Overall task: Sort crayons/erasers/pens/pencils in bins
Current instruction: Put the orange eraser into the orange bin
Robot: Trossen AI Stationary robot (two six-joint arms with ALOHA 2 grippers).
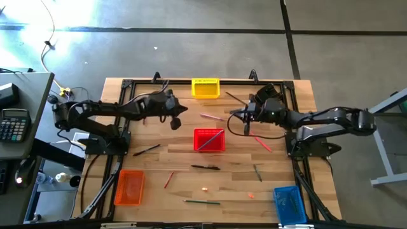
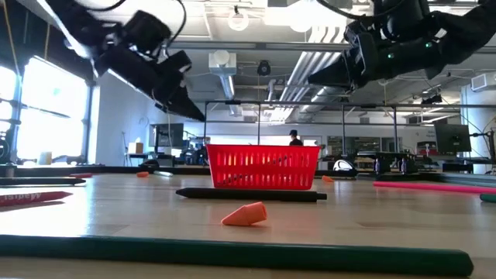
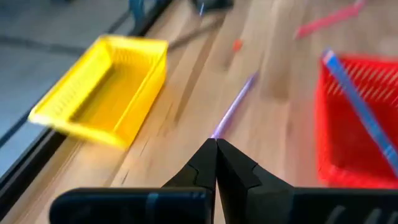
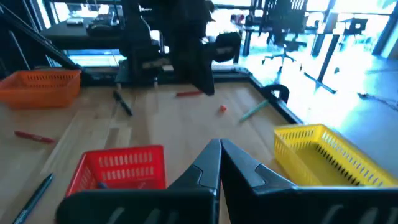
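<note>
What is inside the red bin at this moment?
The red bin holds one grey-blue pencil lying diagonally across it, one end resting up by a corner. The bin's near wall hides part of its floor in the wrist views, but the high view shows nothing else inside.

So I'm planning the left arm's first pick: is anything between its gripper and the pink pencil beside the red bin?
Nothing visible. The shut left gripper hangs above bare table, and the pink pencil lies open ahead of it.

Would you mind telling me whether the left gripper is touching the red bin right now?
Apart. The low view shows the left gripper hanging shut in the air, well above the red bin on the table.
</note>
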